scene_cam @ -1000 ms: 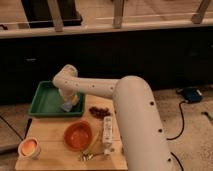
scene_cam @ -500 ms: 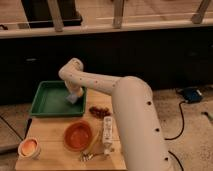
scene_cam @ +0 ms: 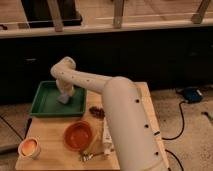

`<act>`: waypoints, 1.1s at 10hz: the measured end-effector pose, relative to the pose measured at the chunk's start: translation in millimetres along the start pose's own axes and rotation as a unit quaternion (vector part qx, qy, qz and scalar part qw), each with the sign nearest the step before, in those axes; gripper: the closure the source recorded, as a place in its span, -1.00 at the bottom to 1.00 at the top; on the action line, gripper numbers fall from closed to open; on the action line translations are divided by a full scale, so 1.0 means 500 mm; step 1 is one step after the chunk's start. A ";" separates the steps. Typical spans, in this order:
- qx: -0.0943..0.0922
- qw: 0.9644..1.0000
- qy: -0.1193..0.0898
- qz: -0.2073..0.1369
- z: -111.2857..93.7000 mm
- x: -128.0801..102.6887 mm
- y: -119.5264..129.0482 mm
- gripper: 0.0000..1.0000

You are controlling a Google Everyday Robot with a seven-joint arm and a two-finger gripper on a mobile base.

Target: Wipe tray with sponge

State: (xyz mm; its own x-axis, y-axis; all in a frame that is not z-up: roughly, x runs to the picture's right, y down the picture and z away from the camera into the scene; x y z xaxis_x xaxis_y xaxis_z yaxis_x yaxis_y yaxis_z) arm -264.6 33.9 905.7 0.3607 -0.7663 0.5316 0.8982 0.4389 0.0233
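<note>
The green tray [scene_cam: 46, 106] lies at the back left of the wooden table. My gripper [scene_cam: 65, 94] reaches down from the bent white arm into the tray's right half. It is shut on the pale blue-grey sponge [scene_cam: 63, 99], which presses on the tray floor near the middle. The arm's elbow [scene_cam: 62, 70] stands above the tray's far edge, and the gripper hides part of the sponge.
A round orange bowl [scene_cam: 78, 135] sits in front of the tray. A white stick [scene_cam: 106, 132] and a yellow-green item [scene_cam: 93, 148] lie to the bowl's right, and a dark clump [scene_cam: 96, 111] lies by the tray's corner. A small cup [scene_cam: 29, 148] stands front left. A blue device [scene_cam: 190, 94] lies on the floor at the right.
The gripper and sponge slid to the right across the tray, then back to the left. Nothing else moved.
</note>
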 end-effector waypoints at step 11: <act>0.001 1.000 0.020 0.022 -0.026 0.079 0.087 0.94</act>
State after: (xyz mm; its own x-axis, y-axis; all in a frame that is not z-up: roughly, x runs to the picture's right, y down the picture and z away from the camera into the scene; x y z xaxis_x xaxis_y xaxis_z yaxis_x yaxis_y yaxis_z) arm -207.9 16.6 916.9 0.4092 -0.7643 0.4985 0.8807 0.4736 0.0033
